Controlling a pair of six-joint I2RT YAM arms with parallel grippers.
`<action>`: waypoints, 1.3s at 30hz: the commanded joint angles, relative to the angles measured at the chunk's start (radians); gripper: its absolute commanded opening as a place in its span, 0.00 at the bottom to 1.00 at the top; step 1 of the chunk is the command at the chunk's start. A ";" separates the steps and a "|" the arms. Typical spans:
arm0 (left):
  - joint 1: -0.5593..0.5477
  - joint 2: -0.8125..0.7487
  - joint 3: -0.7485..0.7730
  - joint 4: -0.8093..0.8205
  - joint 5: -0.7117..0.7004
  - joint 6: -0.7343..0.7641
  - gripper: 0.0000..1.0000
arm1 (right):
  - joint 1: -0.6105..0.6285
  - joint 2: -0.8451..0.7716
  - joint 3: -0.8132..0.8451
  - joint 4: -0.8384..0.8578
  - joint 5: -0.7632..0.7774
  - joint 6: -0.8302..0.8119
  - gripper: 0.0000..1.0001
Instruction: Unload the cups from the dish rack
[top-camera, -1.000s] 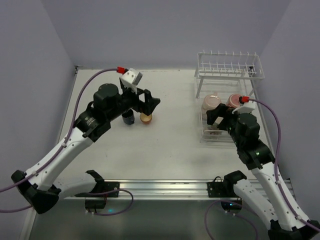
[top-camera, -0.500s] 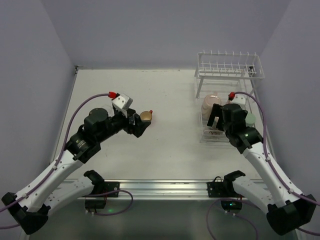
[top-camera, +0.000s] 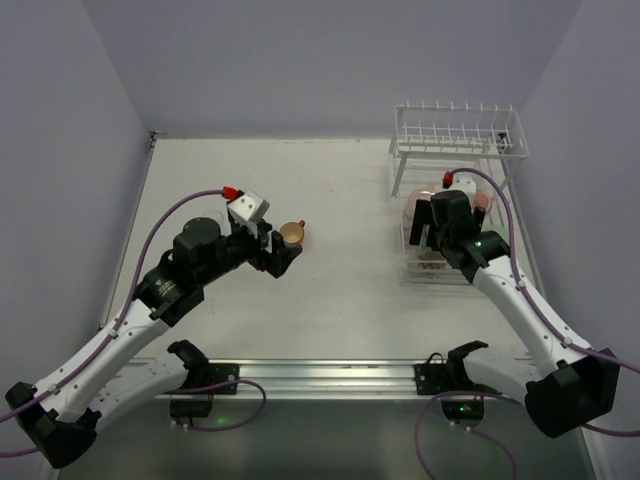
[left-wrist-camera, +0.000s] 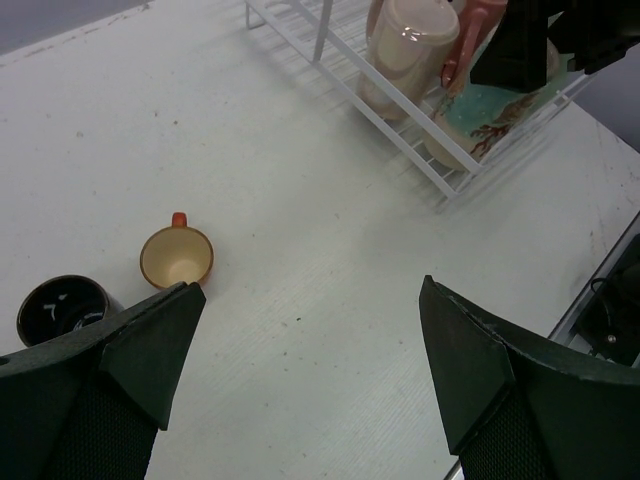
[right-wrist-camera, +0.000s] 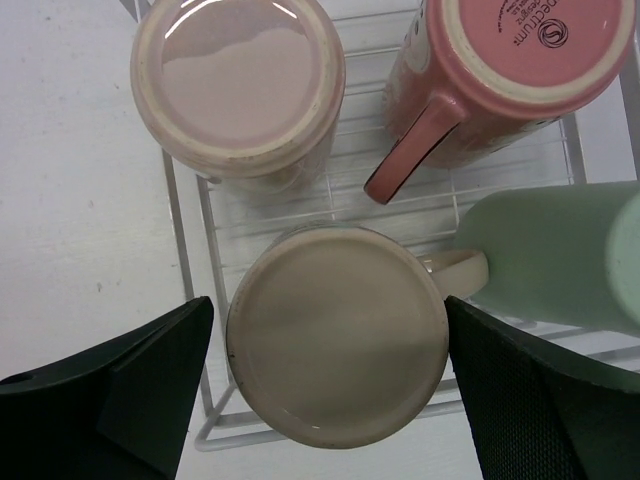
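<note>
The white wire dish rack (top-camera: 455, 132) stands at the back right. On its lower tier, in the right wrist view, a pale pink cup (right-wrist-camera: 238, 85), a red-pink cup (right-wrist-camera: 510, 60) and a cream cup (right-wrist-camera: 337, 335) stand upside down. A light green cup (right-wrist-camera: 545, 255) stands upside down. My right gripper (right-wrist-camera: 328, 395) is open above the cream cup, one finger on each side of it. My left gripper (left-wrist-camera: 310, 385) is open and empty over bare table. The small orange-red cup (left-wrist-camera: 177, 257) and the small dark blue cup (left-wrist-camera: 62, 308) stand upright just beyond it.
The rack's thin legs and upper shelf with prongs rise just behind my right gripper (top-camera: 437, 232). The rack's wire edge (right-wrist-camera: 182, 230) runs close to my right gripper's left finger. The orange-red cup (top-camera: 292, 234) sits just ahead of my left gripper (top-camera: 285, 256). A metal rail (top-camera: 330, 372) lines the near edge.
My left gripper has pulled back and down from the two small cups, leaving them on the table. My right gripper has moved down over the rack's lower tier, above the cream cup.
</note>
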 joint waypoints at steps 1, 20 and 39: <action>0.001 -0.009 -0.004 0.025 0.002 0.025 0.98 | -0.012 0.027 0.032 0.018 0.026 -0.035 0.99; -0.001 0.004 0.046 0.123 0.268 -0.111 0.99 | -0.022 -0.184 0.058 0.130 0.078 -0.027 0.26; -0.107 0.143 -0.176 0.724 0.365 -0.626 0.97 | -0.019 -0.462 -0.170 0.750 -0.724 0.580 0.24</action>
